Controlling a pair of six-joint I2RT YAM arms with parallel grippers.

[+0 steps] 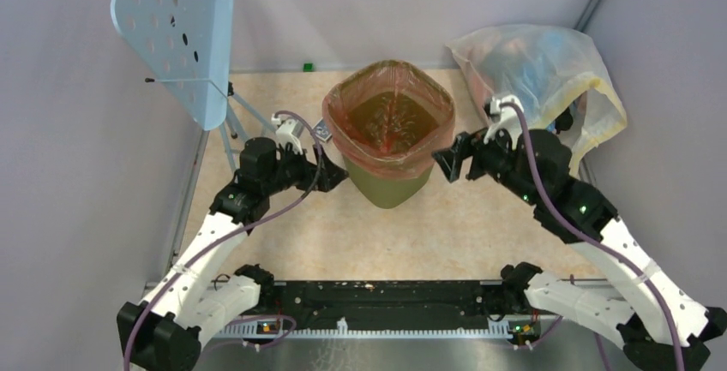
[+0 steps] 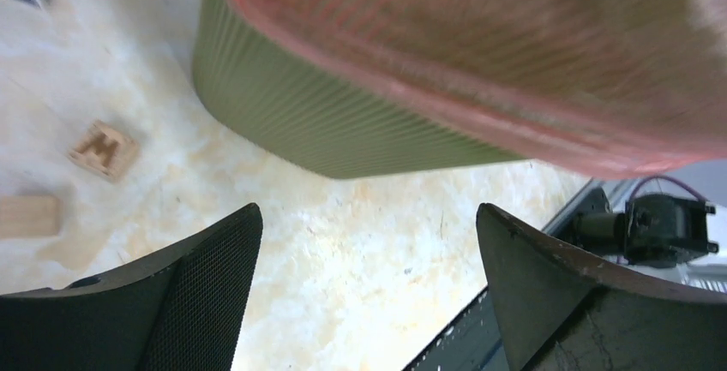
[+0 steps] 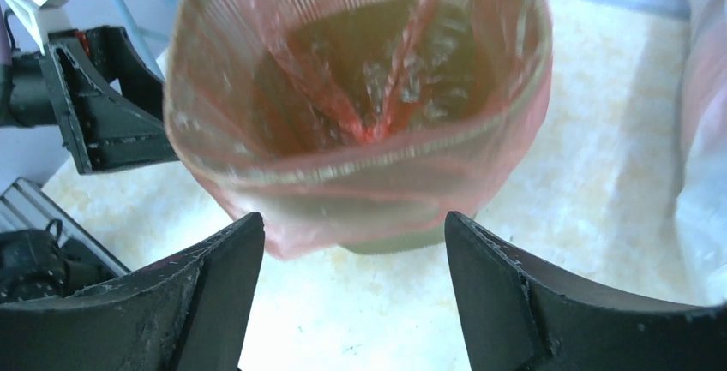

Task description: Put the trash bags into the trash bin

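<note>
The olive-green trash bin (image 1: pixel 391 184) stands upright in the middle of the table. The red-orange trash bag (image 1: pixel 390 118) lines it, its edge folded over the rim and down the outside. My left gripper (image 1: pixel 336 174) is open and empty just left of the bin's side. My right gripper (image 1: pixel 444 163) is open and empty just right of the rim. The left wrist view shows the bin wall (image 2: pixel 326 122) under the bag's folded edge (image 2: pixel 514 71), with my fingers (image 2: pixel 214 277) apart. The right wrist view looks into the lined bin (image 3: pixel 360 88).
A pale blue perforated stand (image 1: pixel 176 37) stands at the back left. A large clear-yellowish stuffed bag (image 1: pixel 540 71) lies at the back right, close behind my right arm. Small wooden blocks (image 2: pixel 105 150) lie on the table left of the bin.
</note>
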